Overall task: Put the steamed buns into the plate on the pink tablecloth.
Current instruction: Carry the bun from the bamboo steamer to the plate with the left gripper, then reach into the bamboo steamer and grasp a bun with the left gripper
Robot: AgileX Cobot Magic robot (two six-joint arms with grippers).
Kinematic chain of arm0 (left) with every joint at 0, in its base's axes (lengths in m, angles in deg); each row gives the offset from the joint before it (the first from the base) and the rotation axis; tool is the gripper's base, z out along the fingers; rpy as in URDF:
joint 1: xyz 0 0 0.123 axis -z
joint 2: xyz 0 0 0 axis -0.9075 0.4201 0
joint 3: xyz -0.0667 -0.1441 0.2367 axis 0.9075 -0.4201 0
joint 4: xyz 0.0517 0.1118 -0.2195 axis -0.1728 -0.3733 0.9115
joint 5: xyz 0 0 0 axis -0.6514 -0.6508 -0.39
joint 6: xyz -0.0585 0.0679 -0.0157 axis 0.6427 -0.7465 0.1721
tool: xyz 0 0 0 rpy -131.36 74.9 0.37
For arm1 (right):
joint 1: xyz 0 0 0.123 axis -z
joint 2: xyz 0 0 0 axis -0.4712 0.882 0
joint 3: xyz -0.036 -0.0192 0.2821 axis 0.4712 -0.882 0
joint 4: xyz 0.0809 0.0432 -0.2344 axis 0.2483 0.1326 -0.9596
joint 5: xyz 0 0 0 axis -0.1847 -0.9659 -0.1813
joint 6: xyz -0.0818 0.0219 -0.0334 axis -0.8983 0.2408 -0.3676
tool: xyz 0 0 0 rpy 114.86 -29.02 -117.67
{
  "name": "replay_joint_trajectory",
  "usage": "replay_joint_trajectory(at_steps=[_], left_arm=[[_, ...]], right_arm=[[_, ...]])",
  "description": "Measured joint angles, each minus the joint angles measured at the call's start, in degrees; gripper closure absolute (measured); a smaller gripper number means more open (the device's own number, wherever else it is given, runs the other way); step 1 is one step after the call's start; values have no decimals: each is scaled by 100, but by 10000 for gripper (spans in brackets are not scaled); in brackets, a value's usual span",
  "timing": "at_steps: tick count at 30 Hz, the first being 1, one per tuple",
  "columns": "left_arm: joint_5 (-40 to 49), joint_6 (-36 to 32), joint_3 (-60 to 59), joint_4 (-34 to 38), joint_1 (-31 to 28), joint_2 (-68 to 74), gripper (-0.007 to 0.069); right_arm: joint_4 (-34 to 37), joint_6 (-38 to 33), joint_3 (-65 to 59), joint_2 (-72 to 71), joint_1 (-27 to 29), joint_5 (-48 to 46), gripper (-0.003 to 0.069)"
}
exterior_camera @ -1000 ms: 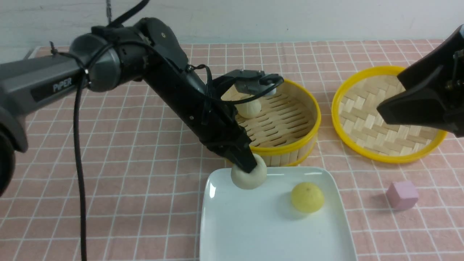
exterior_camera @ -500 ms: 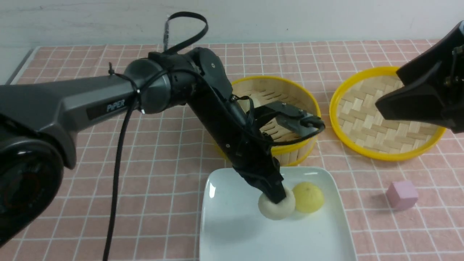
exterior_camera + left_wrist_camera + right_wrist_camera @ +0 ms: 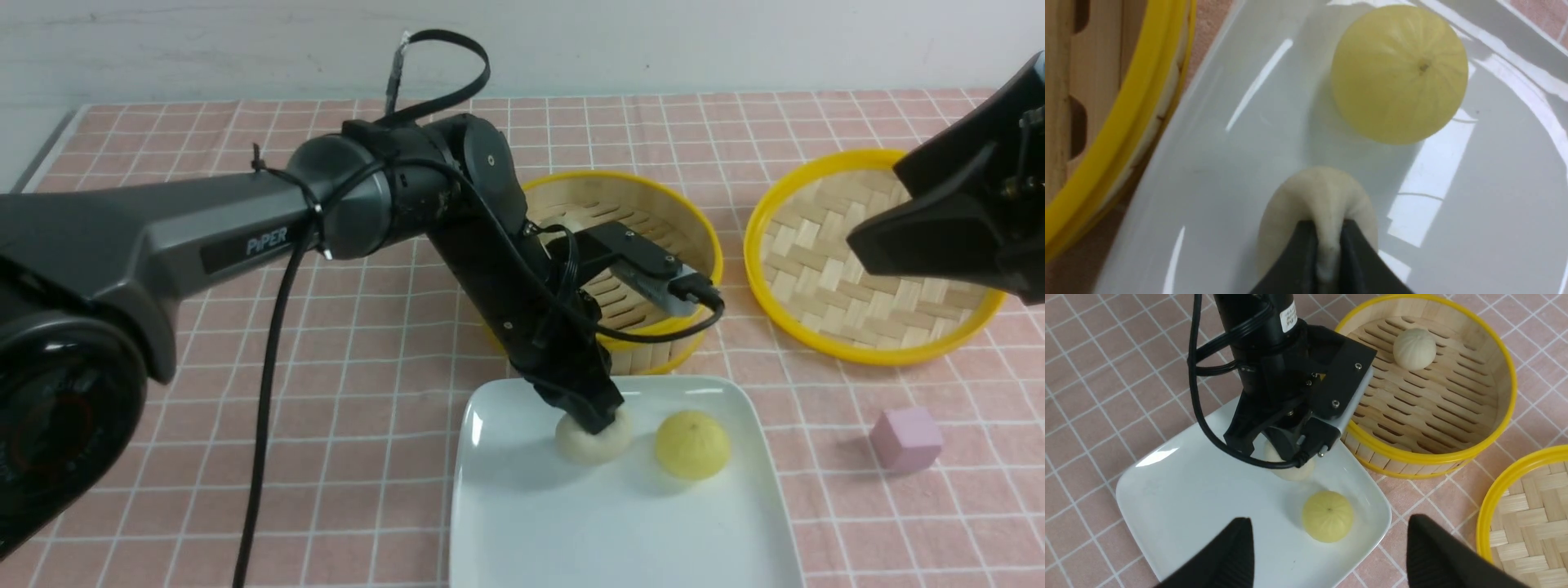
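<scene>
On the pink tablecloth (image 3: 326, 392) lies the white plate (image 3: 571, 523) at the front centre. A pale yellow steamed bun (image 3: 692, 445) rests on it. Just left of that bun, a beige-white bun (image 3: 589, 445) sits on the plate, its pleated top pinched between the fingers of my left gripper (image 3: 600, 420), which is shut on it. The left wrist view shows the same bun (image 3: 1318, 196) squeezed in that gripper (image 3: 1327, 245). Another beige-white bun (image 3: 1414, 348) lies in the bamboo steamer (image 3: 1453, 416). My right gripper (image 3: 1329, 519) hangs open and empty, high at the right.
The yellow-rimmed steamer (image 3: 678, 327) stands right behind the plate. Its woven lid (image 3: 824, 269) lies upturned at the right, partly under my right gripper (image 3: 878, 208). A pink cube (image 3: 904, 439) sits right of the plate. The left arm reaches across the steamer's front.
My left gripper carried the beige-white bun from the plate's back edge toward the yellow bun, then drew back a little left; the two buns now sit apart. The right arm has barely moved.
</scene>
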Motion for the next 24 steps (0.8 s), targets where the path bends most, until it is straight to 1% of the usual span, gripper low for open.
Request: replay_joint_trajectory(at_steps=[1, 4, 5, 6, 7, 11, 13, 16, 18, 21, 22, 24], left_arm=[[-5, -63, 0, 7, 0, 5, 529], [34, -265, 0, 51, 0, 5, 428], [40, -277, 0, 62, 0, 5, 410], [97, -303, 0, 124, 0, 5, 343], [157, -318, 0, 181, 0, 5, 293], [438, -228, 45, 359, 0, 5, 139], [608, -29, 183, 340, 0, -29, 113], [778, 201, 353, 205, 0, -139, 109], [933, 493, 641, -190, 0, -336, 119], [998, 915, 1062, -1017, 0, -666, 149], [992, 950, 1119, -1087, 0, -707, 153], [916, 1473, 1457, -2217, 0, -933, 184]], right_arm=[[0, 0, 0, 0, 0, 0, 165], [0, 0, 0, 0, 0, 6, 165], [0, 0, 0, 0, 0, 6, 165], [0, 0, 0, 0, 0, 6, 165], [5, 0, 0, 0, 0, 10, 165], [29, 22, 0, 0, 0, 24, 165], [49, 22, 0, 0, 0, 24, 165], [80, 22, 0, 0, 0, 24, 165], [86, 22, 0, 0, 0, 24, 165], [86, 27, 0, 0, 0, 18, 165], [86, 33, 0, 0, 0, 18, 165], [86, 33, 0, 0, 0, -10, 165]])
